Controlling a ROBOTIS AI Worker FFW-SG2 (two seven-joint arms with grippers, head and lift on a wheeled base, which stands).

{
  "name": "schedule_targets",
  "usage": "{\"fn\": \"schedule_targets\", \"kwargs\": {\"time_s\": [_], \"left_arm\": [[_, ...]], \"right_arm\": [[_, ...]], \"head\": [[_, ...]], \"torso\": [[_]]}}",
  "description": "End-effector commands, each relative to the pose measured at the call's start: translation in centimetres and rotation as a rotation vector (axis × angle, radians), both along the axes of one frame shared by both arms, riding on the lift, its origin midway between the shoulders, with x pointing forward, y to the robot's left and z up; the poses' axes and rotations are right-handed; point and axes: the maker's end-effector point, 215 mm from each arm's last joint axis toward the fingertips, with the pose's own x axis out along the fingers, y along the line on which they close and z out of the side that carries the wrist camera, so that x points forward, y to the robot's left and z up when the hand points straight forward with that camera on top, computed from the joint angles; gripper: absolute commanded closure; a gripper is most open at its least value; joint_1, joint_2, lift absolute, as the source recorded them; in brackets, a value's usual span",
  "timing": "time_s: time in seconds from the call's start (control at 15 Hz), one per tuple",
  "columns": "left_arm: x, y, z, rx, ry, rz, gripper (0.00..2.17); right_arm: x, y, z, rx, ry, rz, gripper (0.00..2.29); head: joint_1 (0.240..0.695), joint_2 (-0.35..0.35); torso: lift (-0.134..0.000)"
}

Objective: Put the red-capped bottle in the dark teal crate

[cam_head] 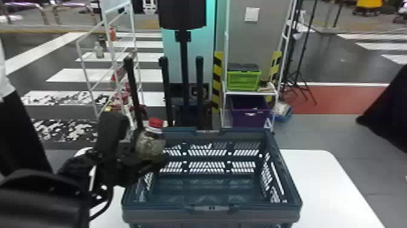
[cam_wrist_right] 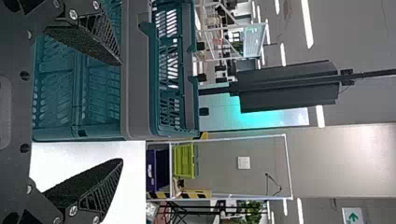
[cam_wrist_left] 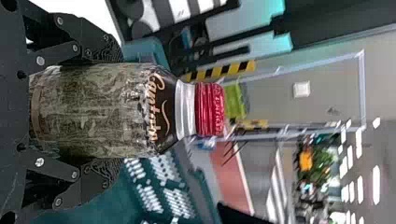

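In the head view my left gripper [cam_head: 137, 148] is at the crate's left rim, shut on the red-capped bottle [cam_head: 150, 142], which stands nearly upright beside and slightly over the rim's back left corner. The left wrist view has the bottle [cam_wrist_left: 107, 109] pinched between both pads of my left gripper [cam_wrist_left: 109, 109], red cap pointing away from the palm. The dark teal crate [cam_head: 212, 208] has an open top and slotted walls. My right gripper [cam_wrist_right: 122, 112] is open in the right wrist view, holding nothing, in front of the crate [cam_wrist_right: 135, 93].
A white table [cam_head: 321, 182] carries the crate and extends to its right. Behind stand a black post [cam_head: 183, 72], a white rack with a green crate [cam_head: 243, 80] and a purple bin [cam_head: 249, 110], and another white rack at the left.
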Motion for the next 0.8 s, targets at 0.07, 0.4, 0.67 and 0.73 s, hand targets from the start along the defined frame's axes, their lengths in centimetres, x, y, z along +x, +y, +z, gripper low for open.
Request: {"fn": "schedule_targets", "kwargs": {"time_s": [0.07, 0.4, 0.67, 0.73], "left_arm": [[2.4, -4.2, -2.5, 0.060, 0.097, -0.109, 2.13], [4.3, -9.8, -6.8, 0.170, 0.288, -0.334, 2.13], [4.5, -11.8, -11.3, 0.285, 0.377, -0.437, 2.13], [4.4, -12.5, -12.4, 0.312, 0.381, -0.469, 2.13]], "right_arm": [[-0.1, -0.4, 0.0, -0.007, 0.002, -0.006, 0.15], [-0.3, -0.6, -0.4, -0.001, 0.008, -0.015, 0.15], [-0.4, -0.8, -0.4, 0.003, -0.002, -0.019, 0.15], [-0.4, -0.8, -0.2, 0.004, -0.006, -0.019, 0.15]], "head": [[0.499, 0.000], [0.499, 0.000], [0.499, 0.000], [0.499, 0.000]], "torso": [[0.000], [0.000], [0.000], [0.000]]}}
